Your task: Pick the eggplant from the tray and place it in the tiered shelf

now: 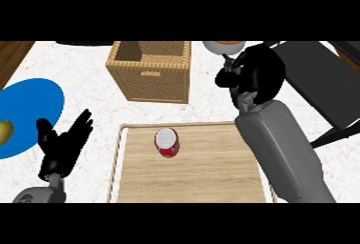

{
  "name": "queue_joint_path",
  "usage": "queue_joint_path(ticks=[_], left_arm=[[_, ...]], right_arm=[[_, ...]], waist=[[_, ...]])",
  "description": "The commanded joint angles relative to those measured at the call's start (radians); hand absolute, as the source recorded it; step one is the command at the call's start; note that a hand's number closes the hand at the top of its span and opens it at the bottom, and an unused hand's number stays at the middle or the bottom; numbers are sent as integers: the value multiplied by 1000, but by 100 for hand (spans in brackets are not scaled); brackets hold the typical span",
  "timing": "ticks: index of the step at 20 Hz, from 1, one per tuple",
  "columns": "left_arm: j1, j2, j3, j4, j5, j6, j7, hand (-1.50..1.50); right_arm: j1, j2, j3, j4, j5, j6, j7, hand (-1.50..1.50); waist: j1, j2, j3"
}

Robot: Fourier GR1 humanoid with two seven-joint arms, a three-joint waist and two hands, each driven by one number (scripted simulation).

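Wooden tray (211,186) lies nearest, a red can (167,143) on it. Beyond its right corner, the right hand (255,71) curls around something dark by the shelf (320,76). Left of the tray, the left hand (65,143) rests with fingers spread.

A red can (167,143) lies on the wooden tray (211,181), with a wicker basket (151,71) behind on the bench (91,102). The left robot hand (62,145) rests open beside the tray, near a blue plate (32,114). The right robot hand (255,71) is raised at the far right by the dark tiered shelf (320,71), its fingers curled around something mostly hidden.

eggplant behind right hand (255,71) (mostly hidden)
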State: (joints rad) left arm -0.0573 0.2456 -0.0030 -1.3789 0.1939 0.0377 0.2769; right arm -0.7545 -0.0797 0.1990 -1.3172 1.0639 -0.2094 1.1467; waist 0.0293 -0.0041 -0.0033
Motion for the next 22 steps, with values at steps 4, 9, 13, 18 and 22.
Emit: queue_joint_path(ticks=[4,9,13,18,22], left_arm=[[-5,3,-4,19,-13,6,22,0],[6,-5,5,26,-2,3,17,0],[-3,-16,6,36,-10,21,25,0],[14,6,24,-4,11,-1,41,0],[54,-23,-2,-26,-14,20,27,0]], right_arm=[[-323,24,-115,109,284,95,338,150],[-493,42,-224,194,398,199,340,150],[-556,15,-298,157,433,242,340,150],[-645,-66,-407,183,468,282,267,150],[-660,-147,-492,223,467,316,176,150]], waist=[[-5,-1,-2],[-7,2,-1],[-31,-2,1],[-24,0,2],[-21,0,3]])
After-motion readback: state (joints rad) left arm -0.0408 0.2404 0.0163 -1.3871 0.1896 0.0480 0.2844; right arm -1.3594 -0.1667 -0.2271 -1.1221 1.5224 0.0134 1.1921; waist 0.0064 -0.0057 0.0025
